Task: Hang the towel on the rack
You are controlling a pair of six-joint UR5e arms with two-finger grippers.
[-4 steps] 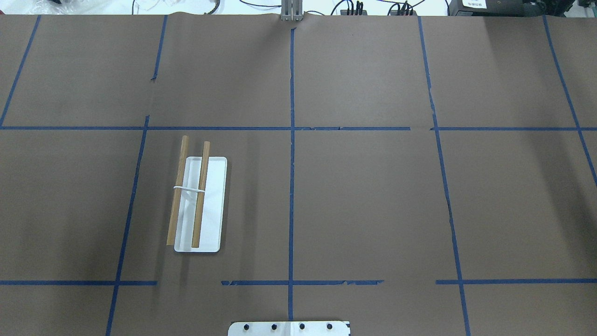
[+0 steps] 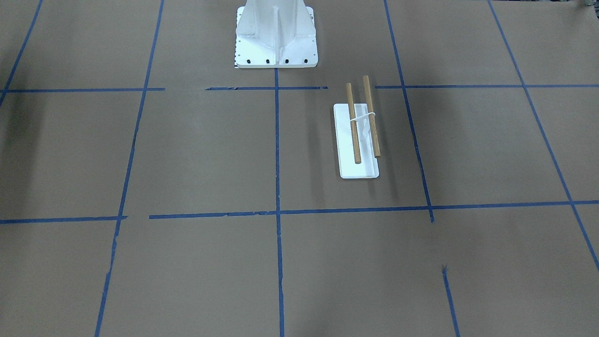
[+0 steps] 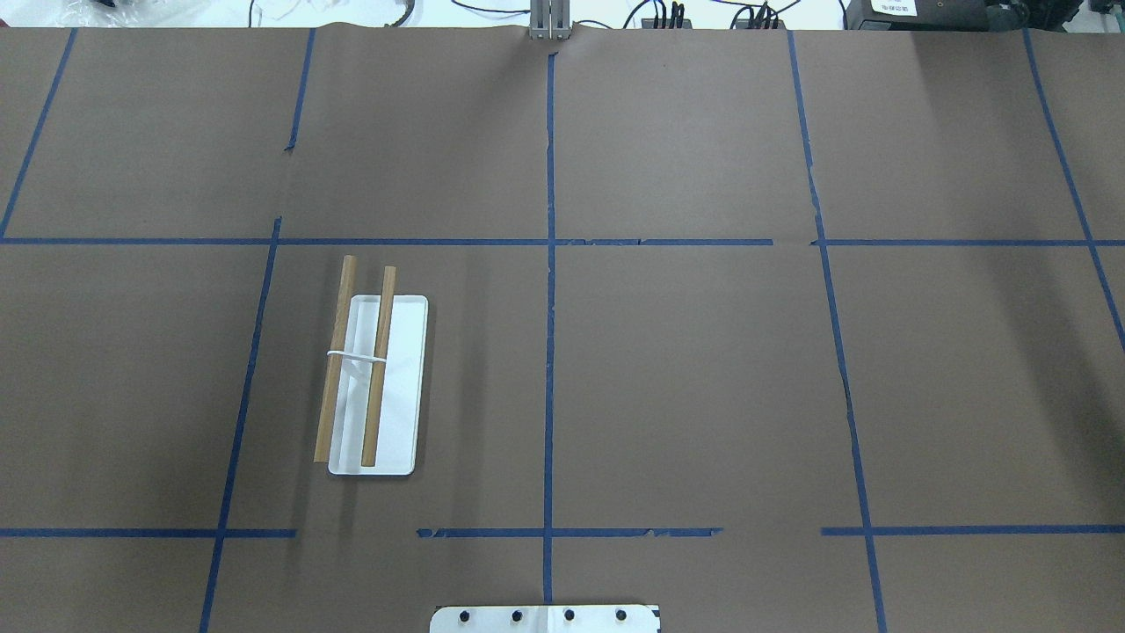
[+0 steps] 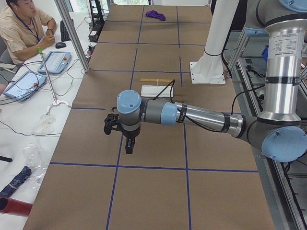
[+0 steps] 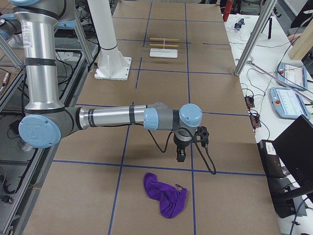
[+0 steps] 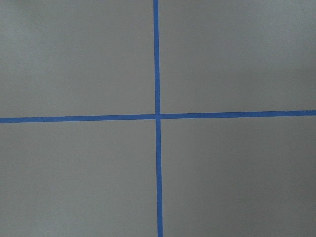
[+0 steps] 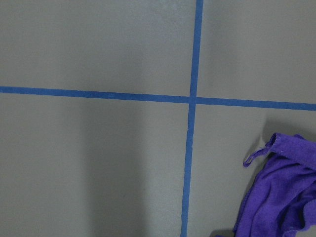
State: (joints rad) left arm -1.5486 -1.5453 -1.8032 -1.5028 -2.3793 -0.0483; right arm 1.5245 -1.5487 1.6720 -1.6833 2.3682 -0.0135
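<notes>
Exterior right view has the purple towel (image 5: 166, 196) crumpled on the table paper just in front of the right gripper (image 5: 181, 155), well apart from the wooden rack (image 5: 164, 46). It looks light, limp and soft; I'd pinch the corner by its loop tag (image 7: 256, 154). Whether that claw or the left gripper (image 4: 129, 146) is open, I cannot tell.

Room: flat brown paper (image 5: 161, 98) lies all round your towel (image 5: 165, 196), right gripper (image 5: 180, 156) hanging just beside it | Obstacles: white base column (image 5: 110, 49) stands beside the way to the rack (image 3: 373, 387) | Edge: frame post (image 5: 253, 34) flanks the table.
</notes>
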